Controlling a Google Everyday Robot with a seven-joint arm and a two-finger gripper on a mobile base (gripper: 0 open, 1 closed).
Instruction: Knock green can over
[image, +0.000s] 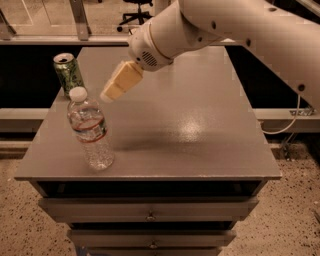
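The green can (68, 74) stands upright near the left edge of the grey table (200, 125), towards the back. It has a leafy pattern and a silver top. My gripper (111, 93) hangs above the table, to the right of the can and a little apart from it, pointing down and left. Its cream fingers (121, 81) are wide open. It holds nothing.
A clear plastic water bottle (90, 129) with a white cap stands in front of the can, near the table's front left. The table has drawers (150, 210) below. An office chair (137, 11) and a railing are behind the table.
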